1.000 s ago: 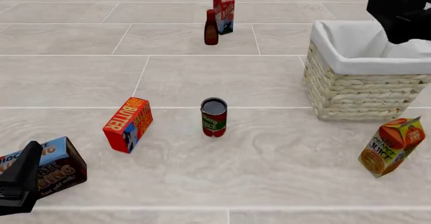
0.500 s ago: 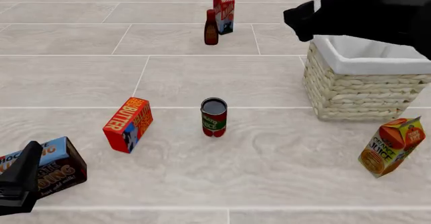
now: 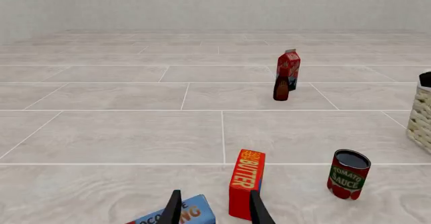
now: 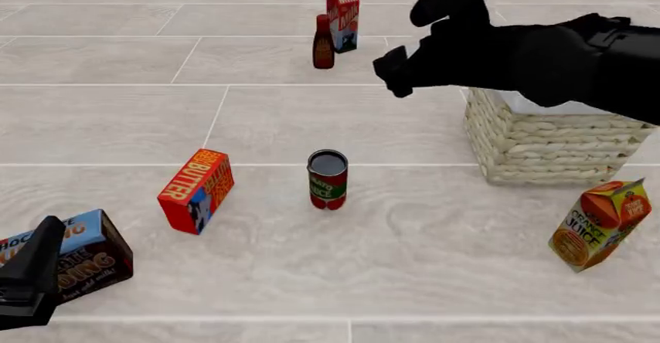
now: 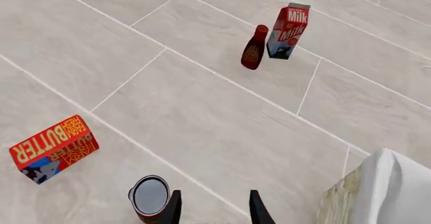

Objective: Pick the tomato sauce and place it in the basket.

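Pale grey tiled surface (image 4: pixel 309 119) stretches back to a plain wall. At front left, the left gripper (image 4: pixel 31 281) rests low with its fingers spread and empty, just beside a chocolate box (image 4: pixel 88 254). The butter box (image 4: pixel 196 191) stands next, then the tomato sauce (image 4: pixel 327 179) upright mid-table. The right gripper (image 4: pixel 428 38) hovers high, parted and empty, its arm crossing the wicker basket (image 4: pixel 546 146).

One tomato sauce can (image 4: pixel 327 179); one basket (image 4: pixel 546 138); one butter box (image 4: pixel 196 191); one milk carton (image 4: pixel 344 18); one dark bottle (image 4: pixel 323 42); one orange juice carton (image 4: pixel 599 224); one chocolate box (image 4: pixel 88 254); two grippers (image 4: pixel 31 281) (image 4: pixel 433 34).
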Controlling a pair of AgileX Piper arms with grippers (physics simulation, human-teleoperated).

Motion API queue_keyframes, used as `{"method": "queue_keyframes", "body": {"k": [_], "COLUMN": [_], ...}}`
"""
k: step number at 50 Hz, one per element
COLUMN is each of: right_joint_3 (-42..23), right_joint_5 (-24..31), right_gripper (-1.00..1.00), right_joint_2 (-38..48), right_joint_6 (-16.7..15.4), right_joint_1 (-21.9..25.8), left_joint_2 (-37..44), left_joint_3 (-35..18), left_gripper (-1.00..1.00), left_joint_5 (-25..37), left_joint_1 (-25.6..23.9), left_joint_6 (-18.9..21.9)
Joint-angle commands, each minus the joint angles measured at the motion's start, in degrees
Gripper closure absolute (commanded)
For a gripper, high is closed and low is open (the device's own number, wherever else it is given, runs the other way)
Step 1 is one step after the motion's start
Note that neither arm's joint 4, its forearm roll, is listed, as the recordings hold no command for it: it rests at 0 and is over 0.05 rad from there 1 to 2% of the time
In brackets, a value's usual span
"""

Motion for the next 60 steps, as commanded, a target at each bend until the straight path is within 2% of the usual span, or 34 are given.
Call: {"method": "queue_keyframes", "body": {"k": [1, 37, 46, 60], "right_joint_3": [-0.2, 3.8, 4.2, 3.1], "right_joint_5": [-0.3, -3.3, -3.7, -3.8], "right_gripper": [-1.00, -1.00, -1.00, -1.00], "right_joint_2": [3.8, 6.9, 7.6, 10.2], "right_joint_6": [0.3, -3.4, -4.5, -4.5], "right_joint_1": [2.6, 9.6, 10.4, 10.8], "left_joint_2": [0.0, 0.0, 0.0, 0.0], "left_joint_3": [0.0, 0.0, 0.0, 0.0], "left_gripper": [-1.00, -1.00, -1.00, -1.00], "left_joint_5": [0.0, 0.0, 0.0, 0.0], "left_joint_1": [0.0, 0.0, 0.0, 0.0], "left_joint_6": [0.0, 0.0, 0.0, 0.0]}}
